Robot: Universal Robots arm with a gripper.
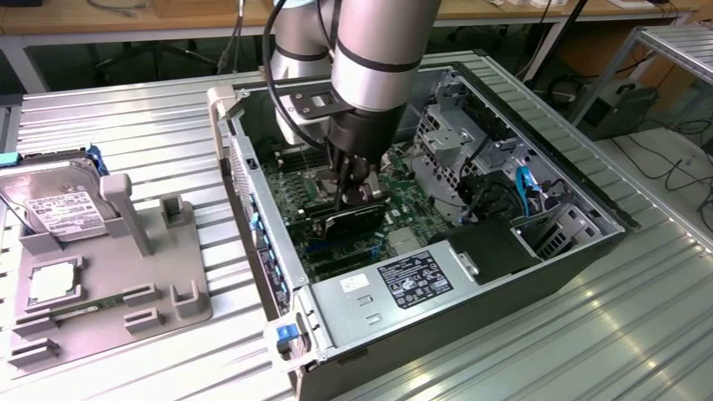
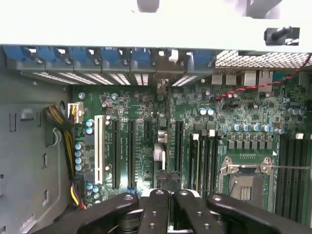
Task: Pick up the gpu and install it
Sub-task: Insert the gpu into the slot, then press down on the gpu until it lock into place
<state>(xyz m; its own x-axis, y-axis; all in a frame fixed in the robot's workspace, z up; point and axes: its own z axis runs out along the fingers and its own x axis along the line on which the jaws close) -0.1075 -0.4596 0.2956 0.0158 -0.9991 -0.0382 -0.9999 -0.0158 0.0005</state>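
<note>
I am reaching into the open computer case (image 1: 579,192), my gripper (image 1: 354,199) pinching shut on the gpu (image 1: 347,219), which is standing edge-down on the green motherboard (image 2: 146,146) among its black slots, beside the power supply (image 1: 407,280).

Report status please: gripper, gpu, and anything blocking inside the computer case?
Gripper shut on gpu, down inside the open case. Gpu standing on edge over the motherboard slots. Nothing seen blocking; seating cannot be confirmed.
</note>
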